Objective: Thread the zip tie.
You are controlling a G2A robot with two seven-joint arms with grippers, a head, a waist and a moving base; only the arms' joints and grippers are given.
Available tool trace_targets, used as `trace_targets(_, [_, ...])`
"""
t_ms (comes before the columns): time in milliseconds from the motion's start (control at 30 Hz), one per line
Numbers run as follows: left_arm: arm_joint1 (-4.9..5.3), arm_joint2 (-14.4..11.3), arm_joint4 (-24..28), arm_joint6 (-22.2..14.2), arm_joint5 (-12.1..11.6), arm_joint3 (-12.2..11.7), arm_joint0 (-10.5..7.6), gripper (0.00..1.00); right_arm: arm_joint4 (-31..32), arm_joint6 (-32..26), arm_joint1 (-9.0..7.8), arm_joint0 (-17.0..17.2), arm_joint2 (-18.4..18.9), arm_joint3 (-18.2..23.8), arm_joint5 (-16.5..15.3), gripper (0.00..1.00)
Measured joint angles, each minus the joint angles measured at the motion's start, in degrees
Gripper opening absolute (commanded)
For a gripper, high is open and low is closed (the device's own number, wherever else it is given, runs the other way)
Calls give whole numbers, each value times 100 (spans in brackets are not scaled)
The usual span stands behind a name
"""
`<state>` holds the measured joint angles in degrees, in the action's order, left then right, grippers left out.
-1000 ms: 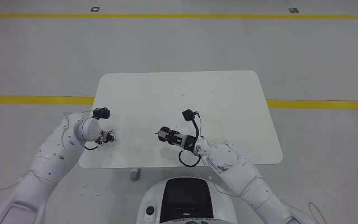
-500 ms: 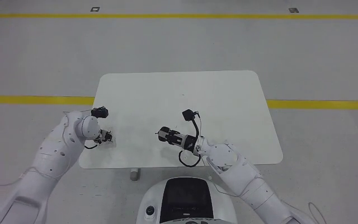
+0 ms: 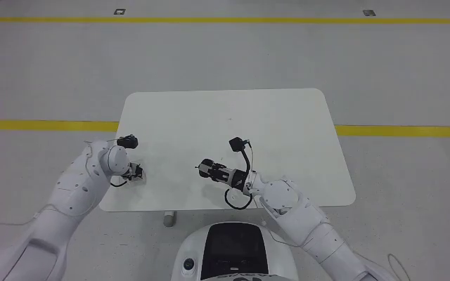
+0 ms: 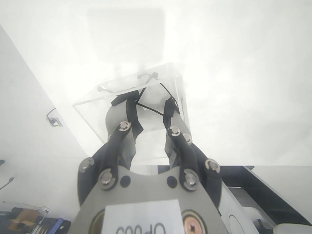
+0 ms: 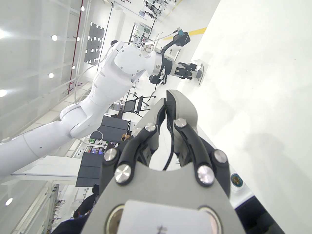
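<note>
Two claws work at this counter [image 3: 281, 119]: the left claw [image 4: 150, 102] has its fingers parted at the clear block [image 4: 117, 87], and the zip tie [image 4: 149, 109], a thin black strand, runs across the gap between them, close against the block. I judge the tie light, springy and slick, so it is best pinched flat near its tip, not mid-span where it would bow. The right claw [image 5: 166, 105] is closed on a thin black strand, well apart from the block. The block sits near the counter's edge, so open room lies beyond it, toward the counter's middle
</note>
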<state>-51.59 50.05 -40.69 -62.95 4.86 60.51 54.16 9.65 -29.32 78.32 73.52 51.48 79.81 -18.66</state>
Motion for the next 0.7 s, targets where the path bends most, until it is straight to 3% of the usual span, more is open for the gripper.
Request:
trace_targets(67, [-21, -42, 9, 16, -2, -58, -26, 0, 0, 0, 0, 0, 0, 0, 0, 0])
trace_targets(433, [-79, -162, 1, 20, -30, -242, -160, 0, 0, 0, 0, 0, 0, 0, 0, 0])
trace_targets(533, [-52, -121, -54, -22, -7, -162, -163, 0, 0, 0, 0, 0, 0, 0, 0, 0])
trace_targets(700, [58, 56, -152, -168, 68, 170, -42, 0, 0, 0, 0, 0, 0, 0, 0, 0])
